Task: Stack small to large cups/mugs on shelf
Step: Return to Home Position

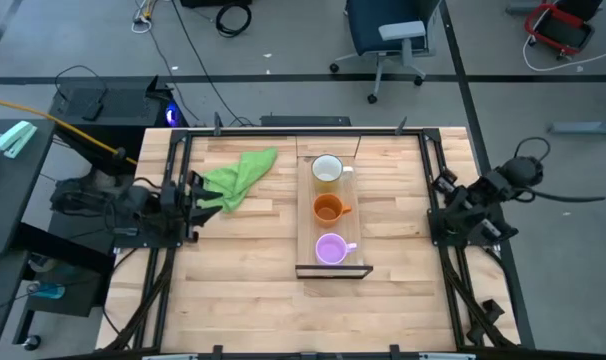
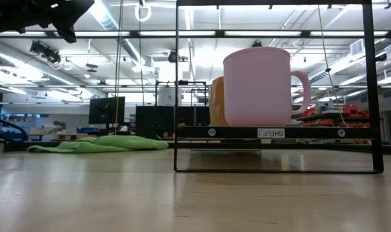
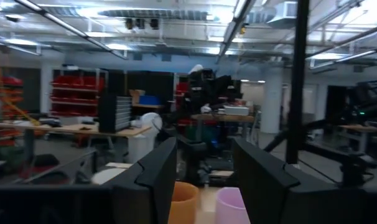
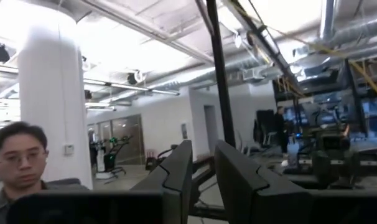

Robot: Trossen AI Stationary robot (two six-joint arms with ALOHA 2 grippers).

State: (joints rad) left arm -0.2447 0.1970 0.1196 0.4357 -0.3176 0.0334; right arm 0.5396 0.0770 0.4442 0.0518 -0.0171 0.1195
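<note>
Mugs all sit on shelf (image 1: 305, 228) in a single row down its length. White mug (image 1: 327, 170) is at the end away from the black frame (image 1: 333, 271), orange mug (image 1: 328, 208) mid-shelf, purple mug (image 1: 331, 249) at the frame end. All upright, close together, not touching as far as high view shows, handles off the same long side of the shelf. Row order reads as the size sort, white to purple, but I can't rank sizes firmly from above; they look near equal. Low view: purple mug fills the front of the shelf inside the frame, orange just peeks out behind it, white is hidden.

My left gripper (image 3: 204, 146) is off the shelf's left side, well apart from it. Fingers apart w/ nothing between, aimed across at the shelf, so orange + purple rims show through the gap. My right gripper (image 4: 203, 146) is off the shelf's right side, also well apart, fingers parted by a narrow gap, holding nothing.

Judgement: I hold both arms folded clear of the shelf bc placing looks done and this is the park pose; being clear avoids bumping the row.

Green cloth (image 1: 238, 175) lies left of the shelf's far end, near my left gripper, not part of the job. Person (image 4: 17, 186) shows in the room beyond the shelf in right wrist view, no hands near it.
</note>
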